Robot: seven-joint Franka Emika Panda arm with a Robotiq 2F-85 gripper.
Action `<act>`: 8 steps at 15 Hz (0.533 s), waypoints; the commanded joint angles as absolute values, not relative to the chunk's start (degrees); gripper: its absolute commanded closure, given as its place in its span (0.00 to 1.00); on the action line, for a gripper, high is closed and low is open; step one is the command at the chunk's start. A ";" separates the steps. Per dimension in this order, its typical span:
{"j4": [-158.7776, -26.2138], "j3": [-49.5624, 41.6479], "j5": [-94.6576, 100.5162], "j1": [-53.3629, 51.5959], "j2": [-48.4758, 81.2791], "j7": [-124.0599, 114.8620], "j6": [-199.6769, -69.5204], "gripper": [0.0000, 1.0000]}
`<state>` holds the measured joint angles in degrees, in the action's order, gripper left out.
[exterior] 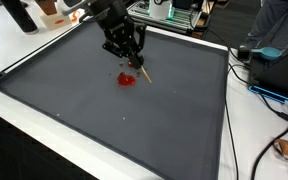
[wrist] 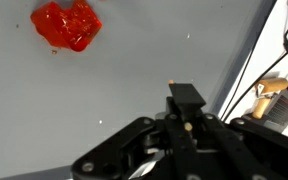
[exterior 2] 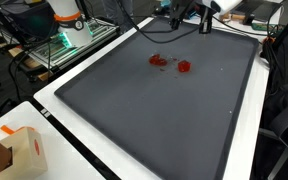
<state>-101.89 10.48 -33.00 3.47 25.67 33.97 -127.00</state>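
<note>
While the fingers (exterior: 131, 55) are clenching a thin wooden stick (exterior: 143, 73), the red lump (exterior: 126, 78) is lying on the dark mat well below their tips, so grasping is looking done and contact outstanding.

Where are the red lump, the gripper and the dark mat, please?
red lump (wrist: 67, 25): wrist view, its middle.
gripper (exterior: 132, 58): in an exterior view, at the jaws themselves.
dark mat (exterior: 134, 125): in an exterior view, bare surface.
</note>
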 commanded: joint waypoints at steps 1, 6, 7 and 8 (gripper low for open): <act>-100.77 11.98 -36.93 5.21 28.64 36.55 -126.20 0.97; -99.80 11.86 -38.64 5.12 31.79 36.23 -126.04 0.97; -99.53 11.81 -38.67 5.07 32.41 36.03 -126.07 0.97; -99.23 11.84 -38.77 5.10 33.05 35.95 -125.99 0.97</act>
<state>-100.76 10.98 -37.08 4.05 30.75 35.26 -126.93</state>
